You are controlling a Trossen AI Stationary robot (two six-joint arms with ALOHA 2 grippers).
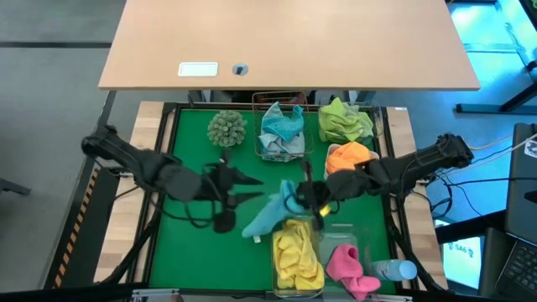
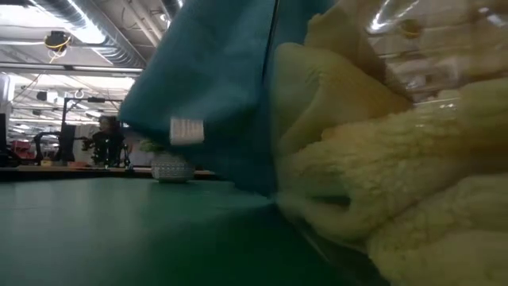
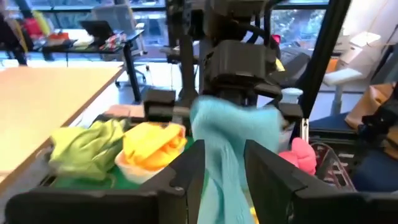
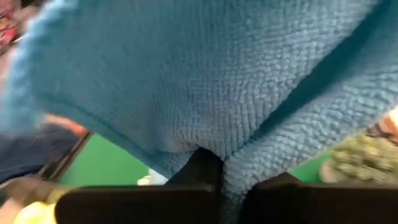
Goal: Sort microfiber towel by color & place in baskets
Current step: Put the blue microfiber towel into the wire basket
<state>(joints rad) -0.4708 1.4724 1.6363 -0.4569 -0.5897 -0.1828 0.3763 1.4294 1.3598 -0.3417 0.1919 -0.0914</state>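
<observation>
A teal blue microfiber towel (image 1: 270, 210) hangs over the middle of the green mat, with my right gripper (image 1: 300, 198) shut on it. In the low view it fills the upper left (image 2: 214, 87), showing a white label (image 2: 187, 129). My left gripper (image 1: 254, 189) stands open just left of the towel; in its wrist view the towel (image 3: 227, 137) shows through the gap between its fingers, and I see no touch. Other towels lie in baskets: pale blue in the copper wire basket (image 1: 281, 127), lime green (image 1: 344, 122), orange (image 1: 348, 155), yellow (image 1: 298, 256), pink (image 1: 348, 264). My right gripper pinches a bunched fold of the teal towel (image 4: 208, 146) between its two fingers, coming from the table's right side and slanting slightly down. The cloth drapes slack below and to the left of the fingers, its lower end (image 1: 252, 231) beside the yellow towel's tub.
A sage-green potted plant sits at the mat's far left. A clear bottle with a blue cap (image 1: 394, 270) lies at the near right. The clear tub with the yellow towel (image 2: 381, 183) stands close to the low camera. Bare mat (image 1: 189, 243) lies at the near left.
</observation>
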